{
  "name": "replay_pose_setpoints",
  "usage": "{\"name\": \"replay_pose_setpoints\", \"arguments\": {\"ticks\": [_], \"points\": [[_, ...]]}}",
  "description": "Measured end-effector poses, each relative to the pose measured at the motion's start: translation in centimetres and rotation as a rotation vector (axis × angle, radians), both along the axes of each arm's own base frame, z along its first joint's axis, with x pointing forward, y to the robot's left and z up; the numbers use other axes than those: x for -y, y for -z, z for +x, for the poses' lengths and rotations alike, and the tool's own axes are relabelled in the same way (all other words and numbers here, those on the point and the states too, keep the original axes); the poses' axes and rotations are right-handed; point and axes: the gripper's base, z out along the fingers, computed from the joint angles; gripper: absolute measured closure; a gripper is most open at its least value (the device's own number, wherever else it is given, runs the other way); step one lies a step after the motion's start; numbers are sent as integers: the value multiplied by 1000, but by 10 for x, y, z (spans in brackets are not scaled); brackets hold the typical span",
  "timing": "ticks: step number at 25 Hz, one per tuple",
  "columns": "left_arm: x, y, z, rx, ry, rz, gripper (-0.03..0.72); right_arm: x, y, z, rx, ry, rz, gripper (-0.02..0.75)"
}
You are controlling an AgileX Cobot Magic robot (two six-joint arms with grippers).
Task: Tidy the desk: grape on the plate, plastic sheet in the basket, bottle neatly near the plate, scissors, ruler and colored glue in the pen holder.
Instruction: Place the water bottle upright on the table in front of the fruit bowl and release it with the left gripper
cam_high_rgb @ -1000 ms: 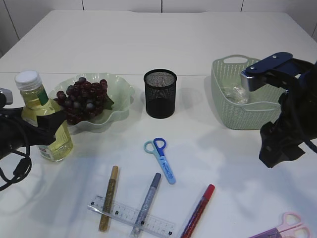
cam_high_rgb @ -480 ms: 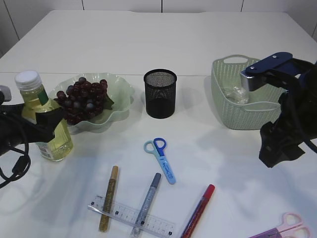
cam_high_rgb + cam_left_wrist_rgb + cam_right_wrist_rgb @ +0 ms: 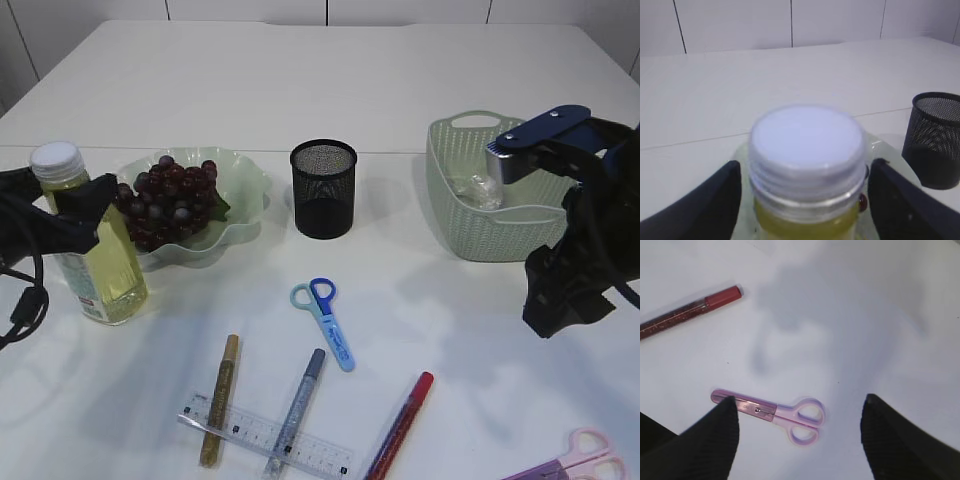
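The yellow bottle (image 3: 98,262) with a white cap (image 3: 807,140) stands left of the plate (image 3: 245,185), which holds the grape (image 3: 170,205). My left gripper (image 3: 82,215) is open, its fingers flanking the bottle's neck with gaps on both sides. My right gripper (image 3: 799,410) hangs open over pink scissors (image 3: 775,412) at the front right. Blue scissors (image 3: 325,315), the clear ruler (image 3: 265,438) and gold (image 3: 220,400), silver (image 3: 298,405) and red (image 3: 402,425) glue pens lie at the front. The pen holder (image 3: 323,188) stands mid-table. The plastic sheet (image 3: 475,190) lies in the basket (image 3: 480,240).
The gold and silver glue pens lie across the ruler. The red glue pen (image 3: 687,312) is up and left of the pink scissors. The pen holder (image 3: 935,140) shows to the bottle's right. Bare white table lies behind the plate and basket.
My left gripper has risen along the bottle from its label to its shoulder and neck. The bottle has stayed put. The right arm has not moved.
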Motion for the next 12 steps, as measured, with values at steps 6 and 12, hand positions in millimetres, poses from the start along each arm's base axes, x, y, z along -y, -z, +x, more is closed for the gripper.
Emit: {"name": "replay_pose_setpoints", "arguments": {"ticks": [6, 12], "points": [[0, -8, -1, 31, -3, -3, 120, 0, 0, 0, 0, 0, 0, 155], [-1, -24, -3, 84, -3, -8, 129, 0, 0, -1, -16, 0, -5, 155]]}}
